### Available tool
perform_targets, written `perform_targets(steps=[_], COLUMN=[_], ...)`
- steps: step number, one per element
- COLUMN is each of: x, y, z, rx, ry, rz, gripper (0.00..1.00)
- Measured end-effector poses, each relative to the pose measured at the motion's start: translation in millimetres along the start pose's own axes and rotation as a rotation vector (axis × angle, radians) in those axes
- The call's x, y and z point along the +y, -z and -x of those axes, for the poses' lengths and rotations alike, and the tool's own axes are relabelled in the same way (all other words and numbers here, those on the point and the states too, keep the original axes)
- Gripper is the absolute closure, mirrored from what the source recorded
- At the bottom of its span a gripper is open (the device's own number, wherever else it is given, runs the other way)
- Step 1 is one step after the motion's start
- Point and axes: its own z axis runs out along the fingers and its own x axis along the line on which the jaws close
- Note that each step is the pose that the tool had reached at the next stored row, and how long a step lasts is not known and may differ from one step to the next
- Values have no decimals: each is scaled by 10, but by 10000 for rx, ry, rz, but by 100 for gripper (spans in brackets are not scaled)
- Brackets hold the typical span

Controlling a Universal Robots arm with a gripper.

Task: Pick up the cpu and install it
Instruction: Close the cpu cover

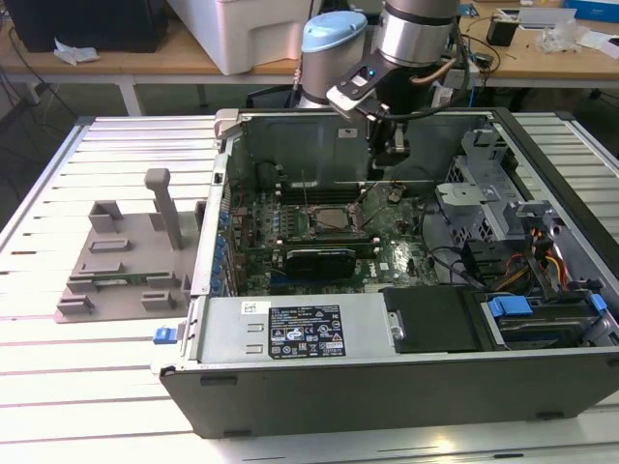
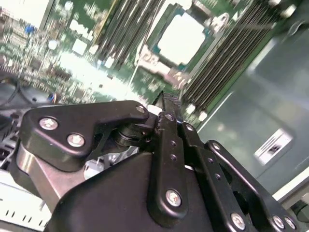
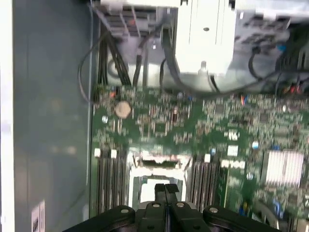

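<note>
On the exterior view's left, a grey plastic fixture [image 1: 124,259] with one upright post, lying flat on the slatted metal table [image 1: 58,387]. Just beside it, toward the right, an open computer case [image 1: 387,387], laid on its side with the inside exposed.

Within the case, left to right: a green motherboard [image 1: 392,255]. On it, a square metal-framed socket [image 1: 334,220] flanked by rows of memory slots. Just in front of the socket, a long black expansion card [image 1: 311,259]. Along the near wall, a labelled power supply [image 1: 300,333]. Further right, a grey metal drive cage [image 1: 474,188], a blue latch [image 1: 510,309] and a bundle of orange and yellow cables [image 1: 551,266].

Reaching down from the top of the exterior view, the arm [image 1: 416,29], with the gripper [image 1: 390,153] inside the case. Hanging above the board, to the right of the socket and clear of it. In the first wrist view, fingers [image 3: 173,194] pressed together with nothing pinched between them.

In the second wrist view, the cpu [image 2: 182,37] as a bright silvery square lying flat inside the socket frame, apart from the fingertips. The frame is not latched over it.
</note>
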Motion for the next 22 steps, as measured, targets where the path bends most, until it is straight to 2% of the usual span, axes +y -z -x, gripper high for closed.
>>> perform_targets(steps=[7, 11, 15, 18, 21, 22], x=[309, 420, 442, 428, 370, 268], y=[21, -43, -137, -261, -331, -346], z=[9, -4, -22, -30, -34, -40], rx=[5, 9, 10, 9, 8, 10], ry=[-2, -1, -2, -1, -2, -3], rz=[-75, -140, -150, -149, -150, -150], gripper=[89, 89, 89, 89, 89, 89])
